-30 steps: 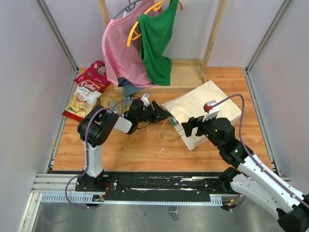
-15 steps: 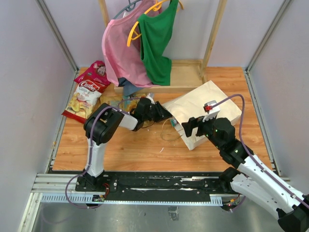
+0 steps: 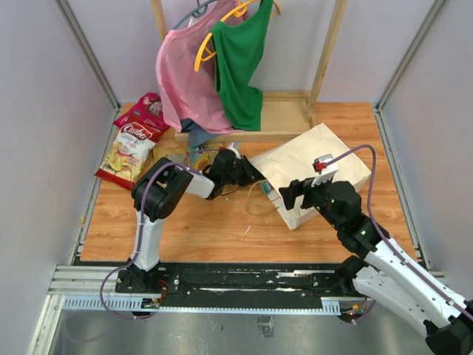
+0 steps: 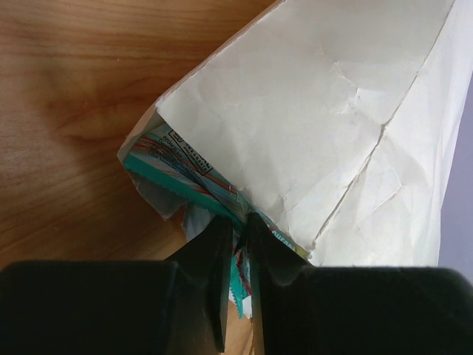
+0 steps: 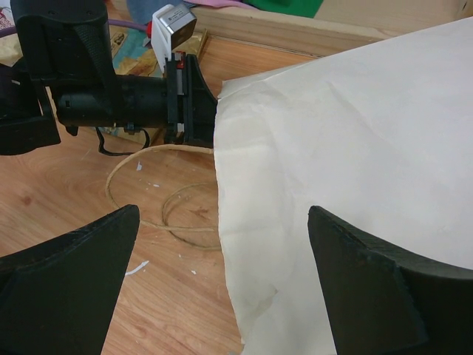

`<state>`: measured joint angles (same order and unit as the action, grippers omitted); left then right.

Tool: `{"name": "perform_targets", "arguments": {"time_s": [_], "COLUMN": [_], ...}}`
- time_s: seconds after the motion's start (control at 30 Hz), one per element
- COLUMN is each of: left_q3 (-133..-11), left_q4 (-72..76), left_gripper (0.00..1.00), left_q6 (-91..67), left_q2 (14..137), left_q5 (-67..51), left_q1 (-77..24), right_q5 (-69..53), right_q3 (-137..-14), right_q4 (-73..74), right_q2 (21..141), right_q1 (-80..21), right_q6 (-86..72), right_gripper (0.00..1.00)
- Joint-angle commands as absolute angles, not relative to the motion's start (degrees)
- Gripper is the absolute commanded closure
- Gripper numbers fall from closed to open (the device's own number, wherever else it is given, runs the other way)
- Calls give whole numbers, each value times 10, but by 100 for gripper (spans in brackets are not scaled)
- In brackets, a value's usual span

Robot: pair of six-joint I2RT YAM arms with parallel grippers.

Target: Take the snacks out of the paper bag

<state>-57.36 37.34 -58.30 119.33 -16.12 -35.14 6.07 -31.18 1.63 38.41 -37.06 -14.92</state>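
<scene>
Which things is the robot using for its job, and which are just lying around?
For the job: paper bag, teal packet pinched by the left tool, red packets already out, open right tool.
Just lying about: pink garment, green garment, wooden rack.

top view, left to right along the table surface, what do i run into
red-and-white chips packet → left gripper, pinching a teal packet → paper bag

Bright, even light, soft shadows; the paper bag (image 4: pixel 355 133) shows sharp creases.
</scene>
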Motion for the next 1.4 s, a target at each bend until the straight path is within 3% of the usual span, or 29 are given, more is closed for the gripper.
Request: {"name": "perform_targets", "arguments": {"time_s": [0.0,0.37,0.73,1.0,1.2,1.37], "left_q3": [-577,-496,-401,-338,-266,-289], "left_q4": [366,379,336,238,115,-24], "left_gripper": [83,99,100,99,99,99], "left_q6": [-567,-539,-495,-453,-435,-383], "left_q2": [1197,1110,989,845,662,522], "left_q5": [-146,-128,-119,-99,-100,-59], "left_q1": [-358,-358,-357,-341,-263,-203], "right_q5": [76,79,84,83,81,66], "right_q3": [-305,-303,-301,-303,-298,-296], "right_q4": [21,19,19,21,16,3], "right_q2": [373,375,365,362,364,382], "right_q1": [-359,-359,-359,-359,-357,-356], "right_q6": [-139,-138,-139,-137,-137,-141], "right_gripper": [2,2,2,2,2,2]}}
